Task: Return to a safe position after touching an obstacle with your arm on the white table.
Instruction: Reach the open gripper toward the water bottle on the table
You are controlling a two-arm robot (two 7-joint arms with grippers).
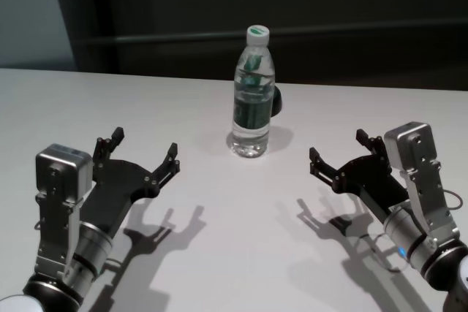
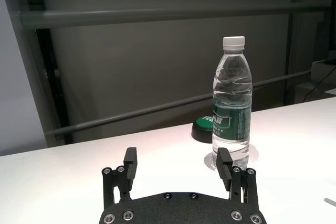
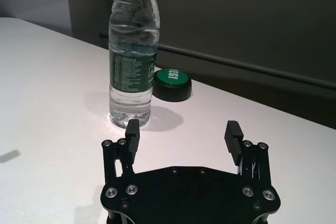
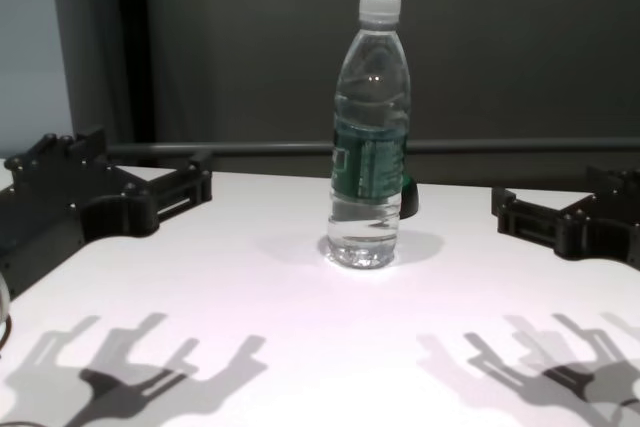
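Upright tall clear plastic water bottle (image 1: 253, 93) on wide white table (image 1: 219, 253); 2 black grippers, left (image 1: 144, 151) and right (image 1: 336, 150), hovering apart, jaws spread, holding nothing, seemingly retreated for safety.

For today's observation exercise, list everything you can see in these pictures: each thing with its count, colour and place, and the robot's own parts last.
bottle: one, clear with white cap and dark green label, upright at mid table between the two arms.
button: one, green top on a dark base, just behind the bottle.
table: one, white, spanning the whole foreground.
rail: one, grey, along the dark wall behind the table.
left tool: one, black, open, above the table to the bottle's left, clear of it.
right tool: one, black, open, above the table to the bottle's right, clear of it.
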